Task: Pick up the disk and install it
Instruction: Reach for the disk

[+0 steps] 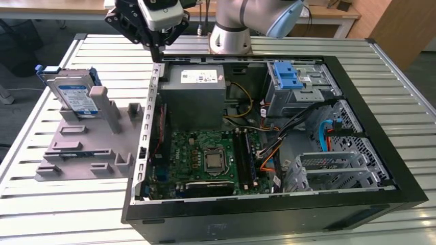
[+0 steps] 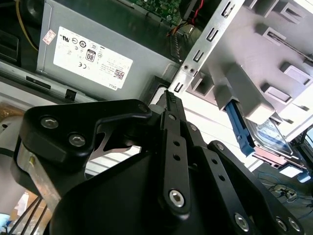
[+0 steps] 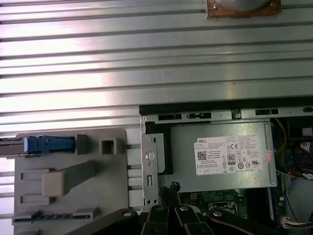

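Note:
The disk [image 1: 73,94], a silver drive with a white-and-blue label in a blue caddy, stands on edge in the grey holder [image 1: 81,148] at the exterior view's left, outside the computer case. It also shows edge-on in both wrist views [image 2: 270,133] [image 3: 48,144]. My gripper [image 1: 156,49] hangs high over the case's far left corner, above the power supply, well to the right of the disk and apart from it. Its black fingers [image 2: 169,99] come together to one tip [image 3: 172,187], shut, with nothing between them.
The open computer case [image 1: 381,127] lies on a slatted metal table [image 1: 402,71]. Inside are the grey power supply [image 1: 193,94], the motherboard [image 1: 204,158], cables, and a metal drive bay with a blue latch bracket [image 1: 289,76]. The arm's base [image 1: 229,35] stands behind the case.

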`<state>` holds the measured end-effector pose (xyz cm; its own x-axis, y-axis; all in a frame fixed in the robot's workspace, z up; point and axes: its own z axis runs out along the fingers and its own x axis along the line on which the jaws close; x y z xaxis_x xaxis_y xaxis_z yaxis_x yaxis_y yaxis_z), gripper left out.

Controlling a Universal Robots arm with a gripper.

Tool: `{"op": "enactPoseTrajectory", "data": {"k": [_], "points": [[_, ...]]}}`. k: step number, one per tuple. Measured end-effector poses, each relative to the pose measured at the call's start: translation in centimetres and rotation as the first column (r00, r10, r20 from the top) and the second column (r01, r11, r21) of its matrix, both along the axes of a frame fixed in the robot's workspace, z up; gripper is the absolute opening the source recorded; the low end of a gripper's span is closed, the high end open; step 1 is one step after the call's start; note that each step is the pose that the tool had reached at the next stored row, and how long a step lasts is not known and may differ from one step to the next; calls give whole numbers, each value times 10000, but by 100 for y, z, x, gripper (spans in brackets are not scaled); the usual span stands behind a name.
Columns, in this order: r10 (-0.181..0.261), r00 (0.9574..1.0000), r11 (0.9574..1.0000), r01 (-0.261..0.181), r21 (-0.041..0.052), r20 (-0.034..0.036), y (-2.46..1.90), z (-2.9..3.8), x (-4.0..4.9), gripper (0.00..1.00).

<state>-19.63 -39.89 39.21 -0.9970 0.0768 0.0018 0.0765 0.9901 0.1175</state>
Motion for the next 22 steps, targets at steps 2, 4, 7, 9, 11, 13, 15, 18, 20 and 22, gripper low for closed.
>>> {"op": "enactPoseTrajectory", "data": {"k": [2, 4, 7, 9, 11, 13, 15, 18, 20, 22], "points": [[0, 10000, 10000, 0, 5, 0, 0, -1, -5, 11], [0, 10000, 10000, 0, 9, 0, 0, -1, -11, 11], [0, 10000, 10000, 0, 15, 0, 0, -2, -19, 11], [0, 10000, 10000, 0, 19, 0, 0, -3, -25, 11], [0, 10000, 10000, 0, 23, 0, 0, -3, -33, 11], [1, 10000, 10000, -1, 27, 0, 0, -4, -39, 11], [1, 10000, 10000, -1, 32, 0, 0, -4, -47, 11], [0, 10000, 10000, 0, 37, 1, 0, -6, -60, 11], [0, 10000, 10000, 0, 36, 0, 0, -6, -70, 11], [0, 10000, 10000, 0, 36, 0, 0, -6, -79, 11]]}}
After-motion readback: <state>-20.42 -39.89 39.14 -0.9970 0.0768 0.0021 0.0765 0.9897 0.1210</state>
